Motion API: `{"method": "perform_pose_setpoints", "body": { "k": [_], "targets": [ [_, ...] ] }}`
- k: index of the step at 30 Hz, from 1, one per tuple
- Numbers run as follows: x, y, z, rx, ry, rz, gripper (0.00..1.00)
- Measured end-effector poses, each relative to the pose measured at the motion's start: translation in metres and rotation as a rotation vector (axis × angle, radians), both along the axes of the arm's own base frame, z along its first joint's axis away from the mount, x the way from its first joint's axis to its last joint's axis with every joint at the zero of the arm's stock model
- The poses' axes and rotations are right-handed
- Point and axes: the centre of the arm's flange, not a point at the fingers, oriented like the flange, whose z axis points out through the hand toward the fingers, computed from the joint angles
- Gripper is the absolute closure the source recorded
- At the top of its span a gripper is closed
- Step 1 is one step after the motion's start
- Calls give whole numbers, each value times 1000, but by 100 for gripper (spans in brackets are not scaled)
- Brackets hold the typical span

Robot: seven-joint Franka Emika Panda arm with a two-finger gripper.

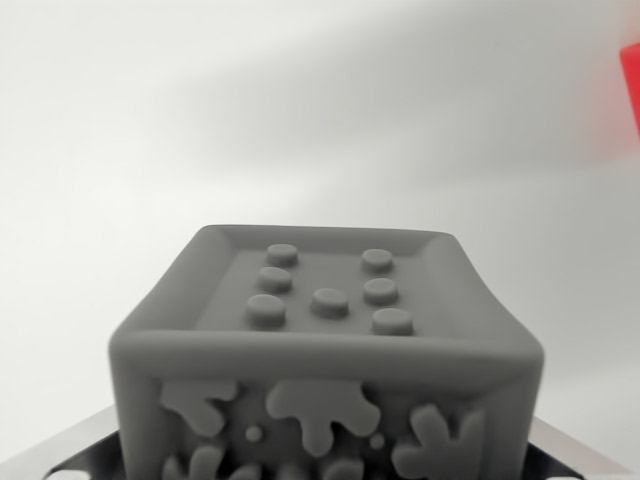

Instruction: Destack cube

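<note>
- Low on the wrist view's left, a pale metal piece [60, 450] slants up toward the cube; it belongs to the gripper.
- Centrally, the grey cube [325, 365] fills the lower half of the view, close to the camera.
- Its top face is a shallow recessed panel with a raised rim, and inside that recess sit seven round studs [329, 301].
- Its near face carries raised splat-like shapes and small dots.
- Beside the cube at lower right, another pale metal edge [580, 450] mirrors the first.
- Whether the fingers are spread or closed cannot be told.
- Behind everything lies a plain white surface [250, 120].
- At the far upper right edge, a blurred red object [630, 90] shows, well apart from the cube.
</note>
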Motion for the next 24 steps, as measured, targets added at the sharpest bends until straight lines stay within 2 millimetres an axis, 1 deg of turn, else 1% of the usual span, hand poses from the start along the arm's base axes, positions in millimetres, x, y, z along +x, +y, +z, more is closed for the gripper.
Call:
{"method": "perform_pose_setpoints", "body": {
  "k": [24],
  "targets": [
    [-1,48,-5,-1,1,-115,100]
  ]
}}
